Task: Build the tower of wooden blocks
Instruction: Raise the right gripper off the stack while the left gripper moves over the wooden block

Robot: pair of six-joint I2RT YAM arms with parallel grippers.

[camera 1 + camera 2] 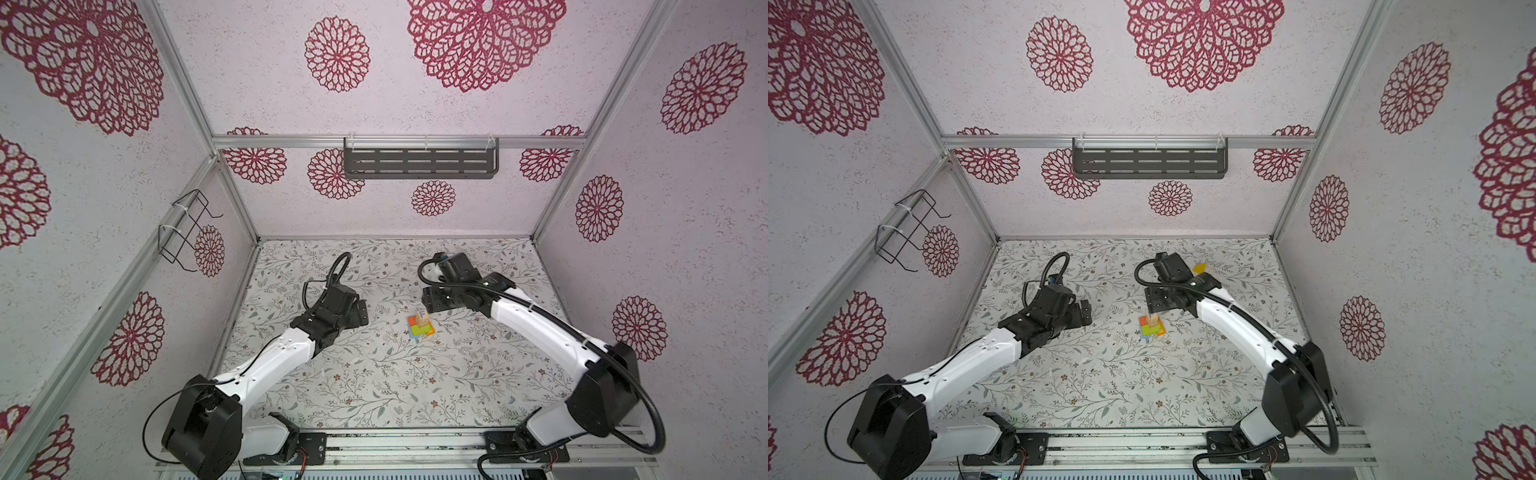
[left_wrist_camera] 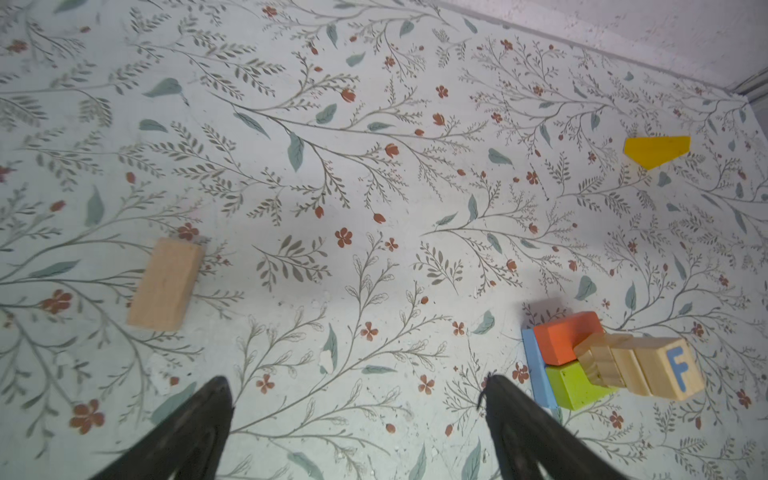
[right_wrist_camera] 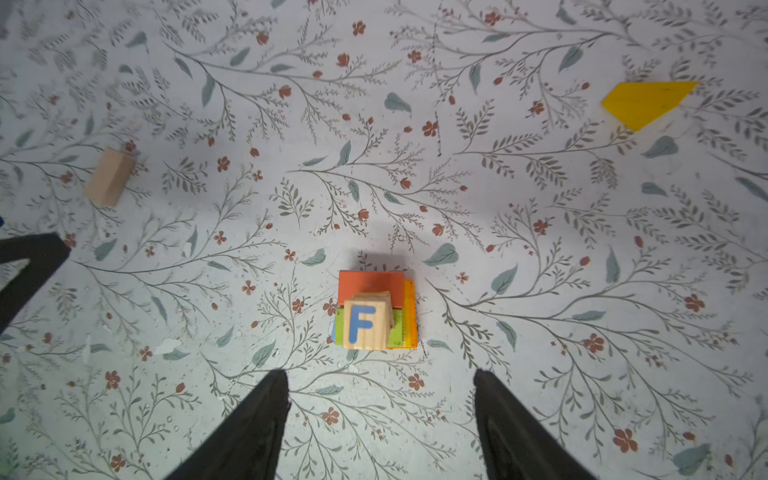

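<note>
The tower (image 3: 374, 311) stands on the table (image 1: 374, 374), a little right of centre in both top views (image 1: 421, 325) (image 1: 1152, 325). Its base is a blue slab (image 2: 536, 370). On the slab we see an orange block (image 3: 365, 282) and a lime block (image 2: 577, 386) side by side, with a thin orange-yellow piece showing along one edge. A column of plain wood cubes rises from these, each slightly twisted against the next. The topmost is the F cube (image 3: 365, 326), with its blue letter facing up. The right gripper (image 3: 378, 374) hangs over the tower and just beside it on the far side. Its fingers are spread apart with nothing between them, and the tower is clear of both tips. The left gripper (image 2: 356, 379) sits to the left of the tower and apart from it. Its fingers are spread wide and it is empty. A yellow block (image 3: 644, 102) lies loose toward the far right of the table, well apart from the tower. A tan block (image 2: 166, 284) lies flat on the table, also well apart, and we see it in both wrist views.
</note>
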